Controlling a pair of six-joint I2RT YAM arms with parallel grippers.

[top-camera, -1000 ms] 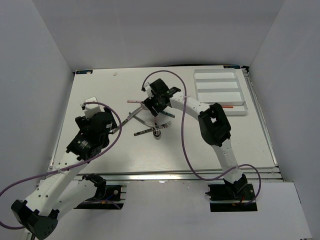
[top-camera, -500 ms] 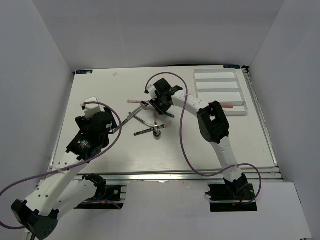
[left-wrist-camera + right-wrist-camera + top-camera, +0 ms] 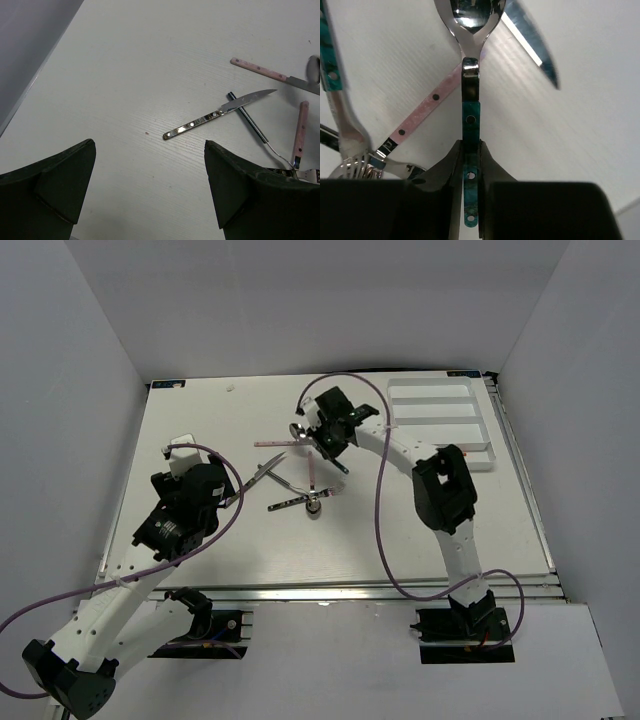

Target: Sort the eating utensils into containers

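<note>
**Right fingers (image 3: 449,167) clamp the teal-handled spoon (image 3: 470,115)**

The right fingers are clenched on the spoon's handle. Its bowl points away from them, over the scattered cutlery in the middle of the worktop (image 3: 200,420). The white tray (image 3: 432,387) sits well apart, at the far right corner. The left fingers (image 3: 55,185) are spread wide and grasp nothing, above bare worktop near a silver knife (image 3: 220,112).

1. Overhead view: bright, even light; the white rectangular surface (image 3: 200,430) carries only soft shadows.
2. Left wrist view: surface sharp; the dark fingers (image 3: 55,185) of the left tool (image 3: 150,192), close to the lens, look soft.
3. Right wrist view: glare in the silver spoon with a teal handle (image 3: 470,115); the steel knife blade (image 3: 532,45) is blurred.
</note>
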